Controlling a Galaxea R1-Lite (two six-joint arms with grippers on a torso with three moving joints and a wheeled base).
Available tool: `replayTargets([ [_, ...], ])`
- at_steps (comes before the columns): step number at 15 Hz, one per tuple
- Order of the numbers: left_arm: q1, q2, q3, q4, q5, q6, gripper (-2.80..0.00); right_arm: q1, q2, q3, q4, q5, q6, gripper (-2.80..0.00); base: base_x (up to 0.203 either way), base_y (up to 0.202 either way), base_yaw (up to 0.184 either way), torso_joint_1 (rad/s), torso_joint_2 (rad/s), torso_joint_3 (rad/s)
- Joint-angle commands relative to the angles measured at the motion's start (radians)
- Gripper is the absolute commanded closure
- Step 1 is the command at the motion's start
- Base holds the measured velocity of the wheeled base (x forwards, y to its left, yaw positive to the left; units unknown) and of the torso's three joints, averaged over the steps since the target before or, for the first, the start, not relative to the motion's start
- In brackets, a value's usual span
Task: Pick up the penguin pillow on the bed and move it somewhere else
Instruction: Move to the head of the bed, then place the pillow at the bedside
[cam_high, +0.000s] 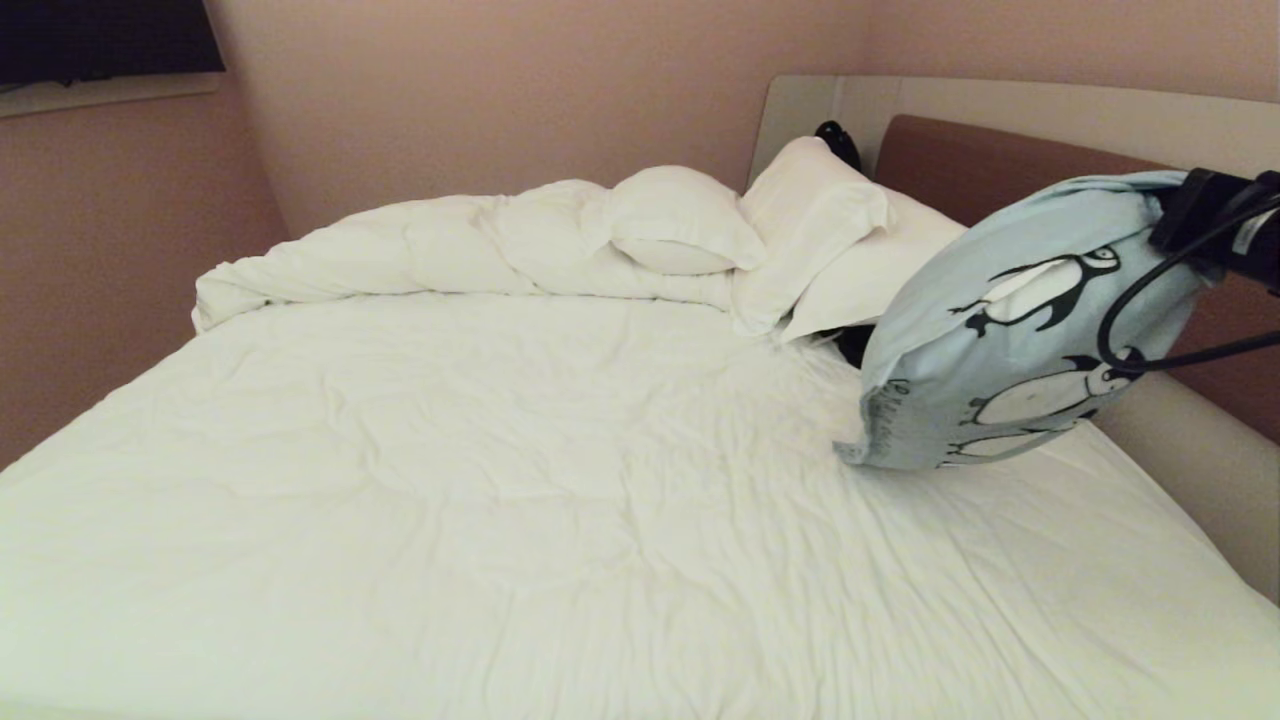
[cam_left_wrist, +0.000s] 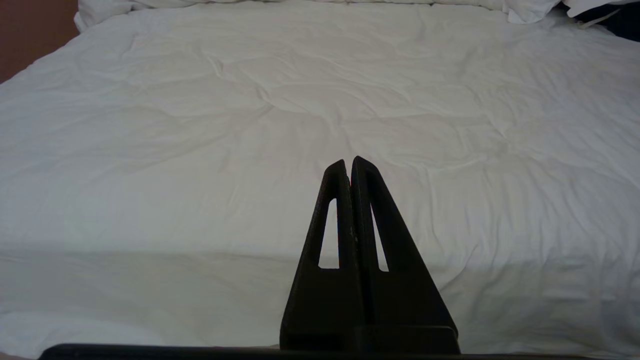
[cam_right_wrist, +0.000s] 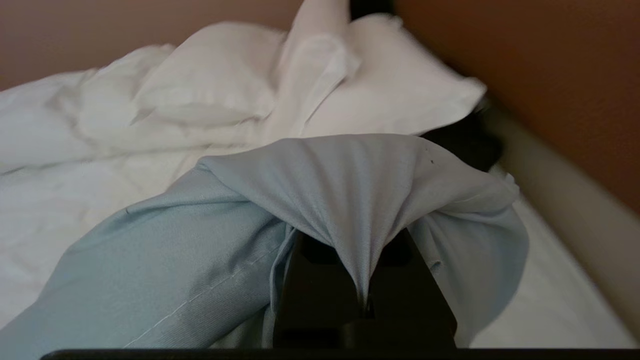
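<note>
1. Right gripper (cam_right_wrist: 365, 295) has its jaws pinched on a bunched fold of the penguin pillow (cam_high: 1010, 330). In the right wrist view the fabric drapes over the jaws, so we only see their black base.
2. In the head view the pillow hangs off the gripper at the right edge of frame, over the right side of the bed (cam_high: 450, 480), in front of the brown headboard (cam_high: 960, 160). Its lowest corner looks level with the sheet; we can't tell whether it touches.
3. Three penguins show, the lowest partly cut by the pillow's edge. The lettering along the lower edge is too small for us to read.
4. A black cable (cam_high: 1125, 310) loops across the pillow's face. The right arm itself is mostly out of frame.
5. Left gripper (cam_left_wrist: 350, 165): jaws pressed together, holding nothing, above the sheet near the bed's edge. We don't see it in the head view.
6. Two white pillows (cam_high: 810, 230) lean against the headboard; a rumpled duvet (cam_high: 450, 250) is bunched along the far side.
7. A dark object (cam_high: 838, 140) behind the pillows is mostly hidden; we can't identify it.
</note>
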Motion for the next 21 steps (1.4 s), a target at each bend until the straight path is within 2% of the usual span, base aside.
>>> replayTargets([
  [1, 0.000, 0.000, 0.000, 0.000, 0.000, 0.000, 0.00, -0.055, 0.012, -0.004, -0.046, 0.047, -0.007, 0.00, 0.000, 0.000, 0.000, 0.000, 0.00, 0.000],
  [2, 0.000, 0.000, 0.000, 0.000, 0.000, 0.000, 0.00, -0.070, 0.015, -0.014, -0.049, 0.083, -0.010, 0.00, 0.000, 0.000, 0.000, 0.000, 0.00, 0.000],
  [9, 0.000, 0.000, 0.000, 0.000, 0.000, 0.000, 0.00, -0.123, 0.053, -0.122, -0.054, 0.195, -0.008, 0.00, 0.000, 0.000, 0.000, 0.000, 0.00, 0.000],
  [12, 0.000, 0.000, 0.000, 0.000, 0.000, 0.000, 0.00, -0.143, 0.142, -0.196, -0.056, 0.202, -0.010, 0.00, 0.000, 0.000, 0.000, 0.000, 0.00, 0.000],
  [17, 0.000, 0.000, 0.000, 0.000, 0.000, 0.000, 0.00, -0.252, 0.296, -0.288, -0.125, 0.249, -0.012, 0.00, 0.000, 0.000, 0.000, 0.000, 0.00, 0.000],
  [21, 0.000, 0.000, 0.000, 0.000, 0.000, 0.000, 0.00, -0.299, 0.405, -0.409, -0.127, 0.255, -0.008, 0.00, 0.000, 0.000, 0.000, 0.000, 0.00, 0.000],
])
